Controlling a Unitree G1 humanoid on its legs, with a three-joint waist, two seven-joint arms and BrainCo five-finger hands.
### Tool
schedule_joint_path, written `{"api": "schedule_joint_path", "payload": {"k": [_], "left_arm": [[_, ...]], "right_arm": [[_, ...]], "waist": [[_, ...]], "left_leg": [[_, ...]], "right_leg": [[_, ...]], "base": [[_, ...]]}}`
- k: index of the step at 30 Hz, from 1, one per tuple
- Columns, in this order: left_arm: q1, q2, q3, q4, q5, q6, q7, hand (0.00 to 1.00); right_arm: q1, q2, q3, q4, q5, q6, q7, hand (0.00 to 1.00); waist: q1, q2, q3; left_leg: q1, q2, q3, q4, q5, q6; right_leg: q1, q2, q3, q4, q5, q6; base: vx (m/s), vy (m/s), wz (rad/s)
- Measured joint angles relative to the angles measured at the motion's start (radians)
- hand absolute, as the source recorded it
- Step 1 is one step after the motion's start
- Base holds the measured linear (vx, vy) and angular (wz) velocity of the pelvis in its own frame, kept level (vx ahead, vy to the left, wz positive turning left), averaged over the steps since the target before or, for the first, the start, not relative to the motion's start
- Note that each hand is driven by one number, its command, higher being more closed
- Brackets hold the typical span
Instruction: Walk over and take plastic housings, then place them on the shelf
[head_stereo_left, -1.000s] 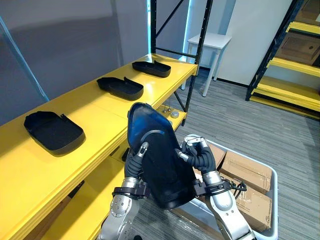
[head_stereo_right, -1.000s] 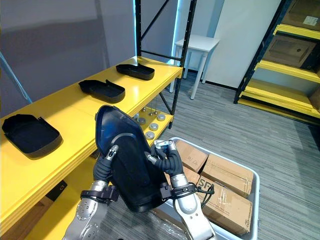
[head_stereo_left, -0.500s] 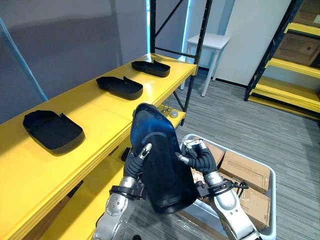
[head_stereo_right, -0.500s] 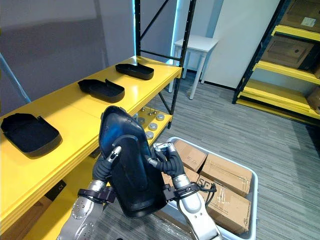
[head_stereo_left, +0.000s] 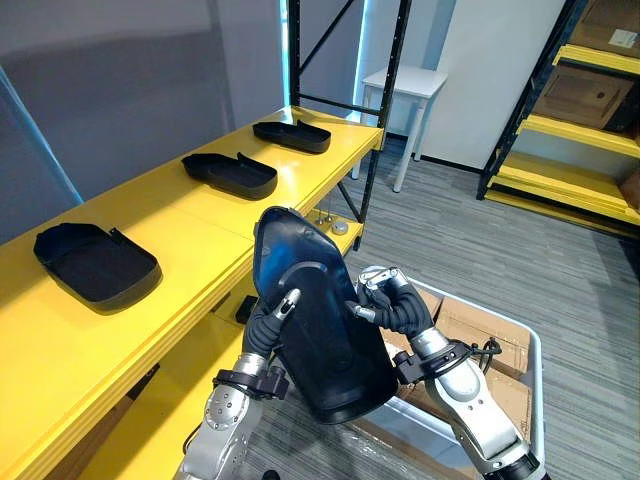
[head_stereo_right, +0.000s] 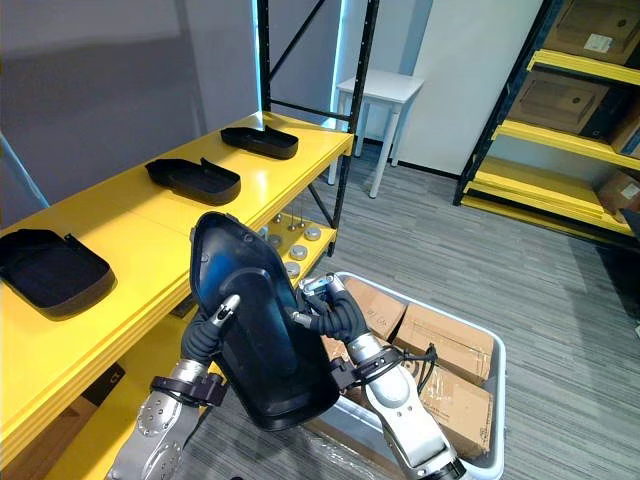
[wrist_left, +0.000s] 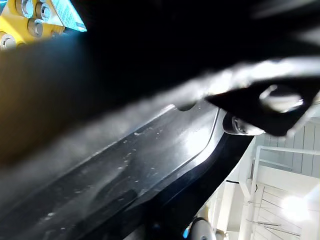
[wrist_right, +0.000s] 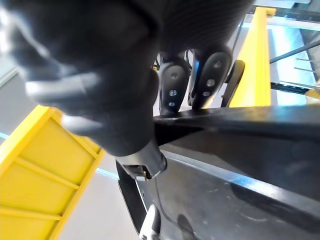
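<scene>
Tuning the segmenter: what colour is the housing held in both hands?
Glossy black; the housing shows best in the left eye view.

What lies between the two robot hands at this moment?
A black plastic housing, held upright: the left robot hand grips one edge, the right robot hand the opposite one. Both eye views show it.

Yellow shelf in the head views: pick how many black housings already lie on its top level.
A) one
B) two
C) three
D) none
C: three black housings lie along the yellow shelf: the near housing, the middle housing and the far housing. The left hand and right hand grip a fourth housing off the shelf.
</scene>
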Motion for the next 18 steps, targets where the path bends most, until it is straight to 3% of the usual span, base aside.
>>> {"api": "schedule_joint_path", "payload": {"k": [5, 8, 9, 10, 12, 13, 14, 15, 16, 18], "left_arm": [[0.029, -0.070, 0.042, -0.002, 0.029, 0.006, 0.046, 1.00], [0.037, -0.123, 0.081, -0.032, 0.093, 0.007, 0.099, 1.00], [0.038, -0.144, 0.092, -0.044, 0.134, 0.007, 0.137, 1.00], [0.038, -0.149, 0.097, -0.047, 0.157, 0.007, 0.154, 1.00], [0.037, -0.156, 0.124, -0.080, 0.220, 0.007, 0.204, 1.00], [0.023, -0.148, 0.130, -0.094, 0.252, 0.000, 0.232, 1.00], [0.013, -0.152, 0.133, -0.094, 0.261, -0.001, 0.244, 1.00], [-0.002, -0.161, 0.146, -0.095, 0.272, -0.003, 0.270, 1.00], [-0.007, -0.163, 0.152, -0.096, 0.279, -0.004, 0.282, 1.00], [-0.020, -0.167, 0.153, -0.097, 0.300, -0.003, 0.310, 1.00]], "right_arm": [[-0.063, 0.057, 0.030, -0.043, -0.040, -0.008, 0.002, 0.00], [-0.062, 0.112, 0.030, -0.033, -0.054, -0.013, 0.000, 0.00], [-0.061, 0.130, 0.031, -0.013, -0.065, -0.028, -0.009, 0.00], [-0.058, 0.139, 0.030, -0.001, -0.065, -0.034, -0.016, 0.00], [-0.058, 0.176, 0.027, 0.047, -0.081, -0.040, -0.032, 0.00], [-0.058, 0.198, 0.022, 0.074, -0.081, -0.046, -0.041, 0.00], [-0.059, 0.205, 0.019, 0.085, -0.081, -0.046, -0.044, 0.00], [-0.060, 0.222, 0.015, 0.112, -0.081, -0.046, -0.053, 0.00], [-0.059, 0.222, 0.014, 0.124, -0.081, -0.046, -0.057, 0.00], [-0.048, 0.228, 0.020, 0.145, -0.081, -0.046, -0.059, 0.00]], "waist": [[0.006, 0.000, 0.000], [0.030, -0.002, 0.006], [0.034, 0.008, 0.020], [0.032, 0.005, 0.024], [0.029, -0.005, 0.039], [0.016, -0.004, 0.042], [0.014, 0.000, 0.046], [0.014, 0.005, 0.052], [0.013, 0.006, 0.056], [-0.005, 0.013, 0.070]], "left_leg": [[-0.004, -0.033, -0.059, 0.000, -0.005, -0.005], [0.012, -0.098, -0.108, 0.000, -0.038, -0.017], [0.042, -0.117, -0.140, 0.000, -0.047, -0.005], [0.058, -0.124, -0.151, 0.001, -0.051, 0.001], [0.123, -0.128, -0.216, 0.003, -0.079, 0.032], [0.128, -0.127, -0.263, 0.003, -0.086, 0.041], [0.130, -0.123, -0.287, 0.003, -0.087, 0.043], [0.133, -0.121, -0.324, 0.005, -0.090, 0.047], [0.136, -0.123, -0.342, 0.006, -0.091, 0.049], [0.139, -0.137, -0.429, 0.012, -0.093, 0.049]], "right_leg": [[0.034, -0.020, -0.073, 0.008, -0.022, 0.009], [0.052, -0.089, -0.143, 0.122, -0.082, 0.001], [0.047, -0.129, -0.152, 0.253, -0.077, -0.008], [0.031, -0.153, -0.151, 0.335, -0.069, -0.025], [-0.054, -0.196, -0.060, 0.632, 0.040, -0.170], [-0.105, -0.169, 0.004, 0.709, 0.000, -0.130], [-0.125, -0.145, 0.028, 0.715, -0.040, -0.121], [-0.160, -0.095, 0.071, 0.675, -0.084, -0.111], [-0.170, -0.069, 0.093, 0.632, -0.093, -0.107], [-0.196, 0.038, 0.230, 0.424, -0.099, -0.092]], "base": [[0.05, -0.029, 0.39], [0.12, 0.011, 0.69], [0.21, 0.064, 0.75], [0.19, 0.110, 0.75], [0.13, 0.120, 0.84], [0.09, 0.015, 0.92], [0.07, -0.047, 1.02], [0.04, -0.035, 0.78], [0.03, -0.052, 0.97], [0.01, -0.083, 1.14]]}}
